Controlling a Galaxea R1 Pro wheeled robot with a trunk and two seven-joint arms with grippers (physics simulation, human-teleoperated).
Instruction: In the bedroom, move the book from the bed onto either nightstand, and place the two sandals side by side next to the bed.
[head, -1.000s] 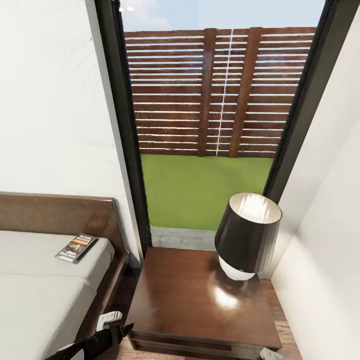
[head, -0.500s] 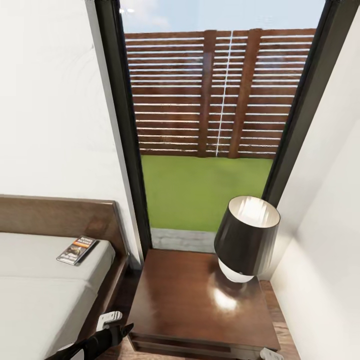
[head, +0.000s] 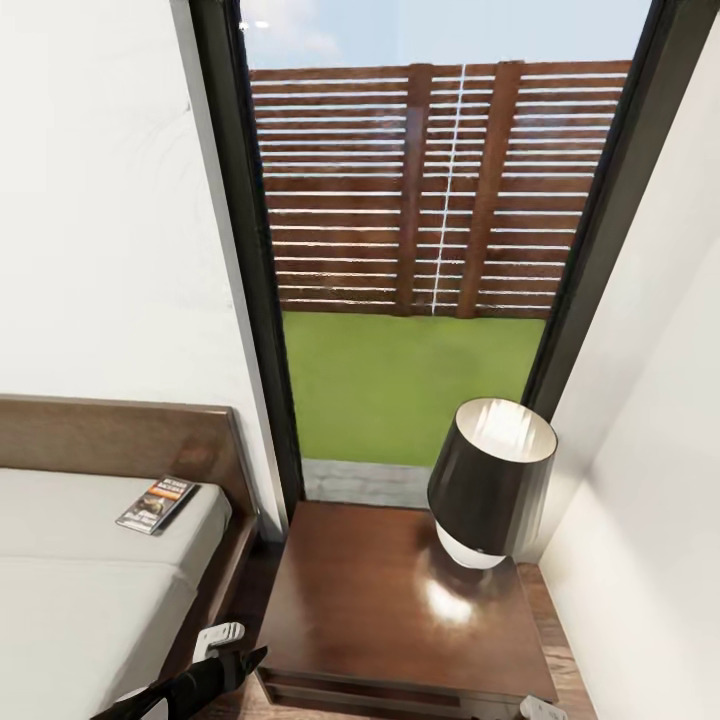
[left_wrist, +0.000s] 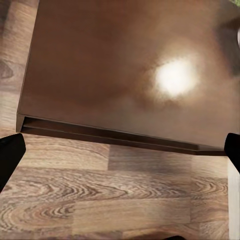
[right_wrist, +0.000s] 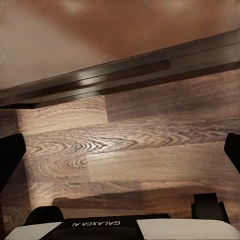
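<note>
The book (head: 157, 504), a thin dark paperback with an orange band, lies flat on the pale mattress of the bed (head: 80, 590), close to the headboard and the bed's right edge. The nightstand (head: 400, 600) stands right of the bed under the window, its glossy top bare at the front. My left gripper (head: 235, 650) hangs low between bed and nightstand; in its wrist view it (left_wrist: 120, 155) is open above the floor by the nightstand (left_wrist: 115, 65). My right gripper (right_wrist: 120, 155) is open too, over floor before the nightstand's front edge (right_wrist: 125, 75). The two sandals are out of view.
A dark-shaded lamp (head: 492, 475) with a white base stands on the nightstand's back right. A tall dark-framed window (head: 410, 300) behind shows grass and a slatted fence. A white wall (head: 650, 500) closes in on the right. Wood-plank floor (left_wrist: 115, 200) lies in front.
The whole picture has slid slightly downward, so the camera moved. The book, the lamp and both arms keep their places.
</note>
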